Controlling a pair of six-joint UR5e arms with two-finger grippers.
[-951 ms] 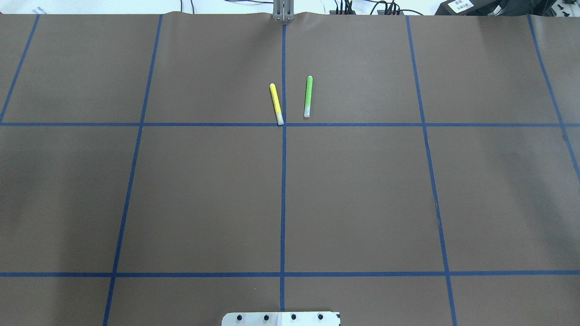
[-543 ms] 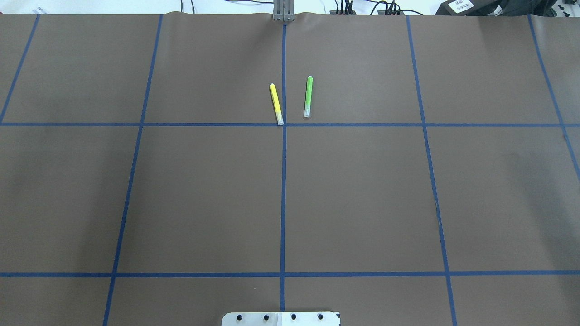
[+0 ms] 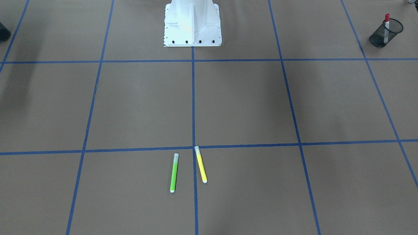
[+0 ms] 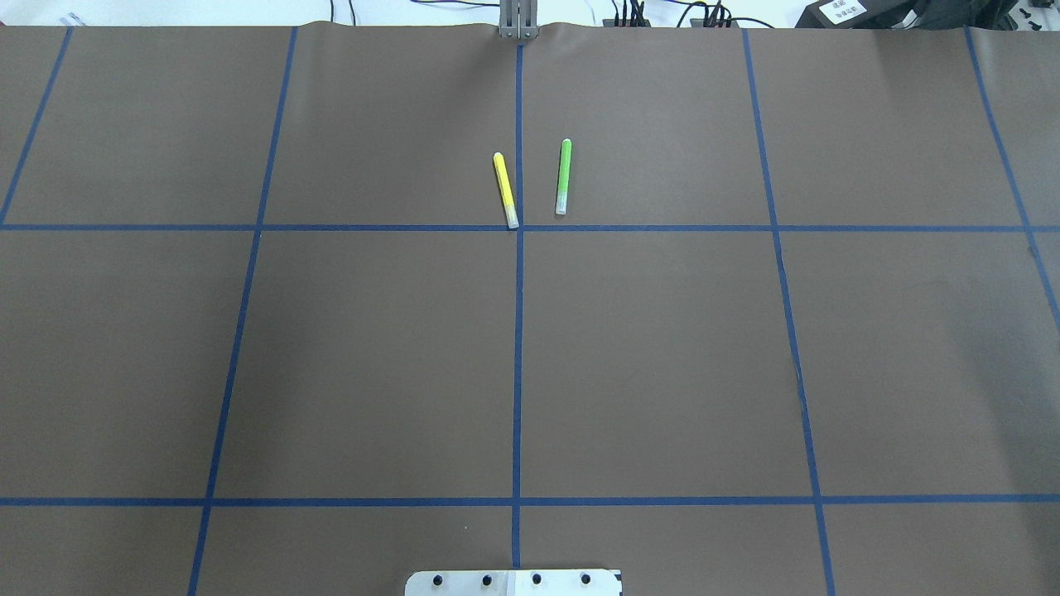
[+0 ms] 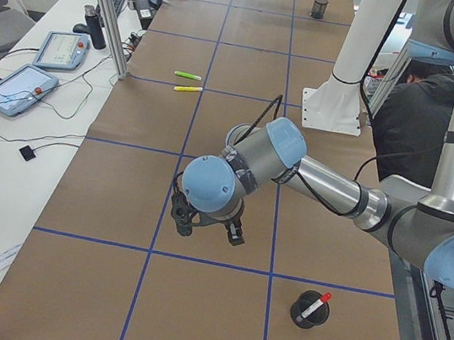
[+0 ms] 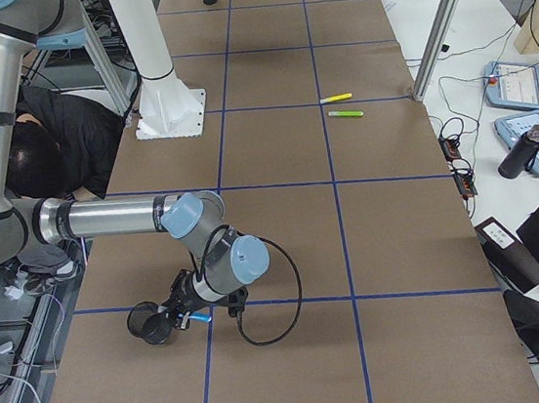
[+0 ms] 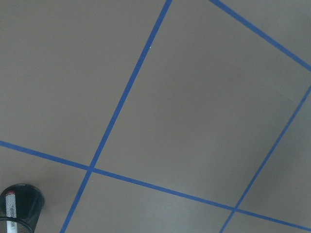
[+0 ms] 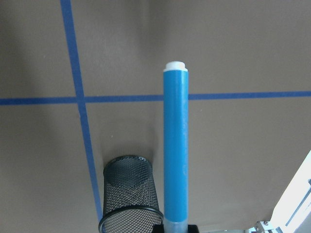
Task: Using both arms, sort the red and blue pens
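Observation:
The blue pen, a thick blue highlighter with a white end, is held in my right gripper, which is shut on its capped end. It hangs just to the right of a black mesh cup, above the table. The red pen stands in another black mesh cup on my left side, also seen as the red pen. My left gripper hovers above the table near that cup; it is open.
A yellow highlighter and a green highlighter lie side by side at the far middle of the table. The white robot base stands at the near edge. A person sits behind the base. Tablets lie beyond the far edge.

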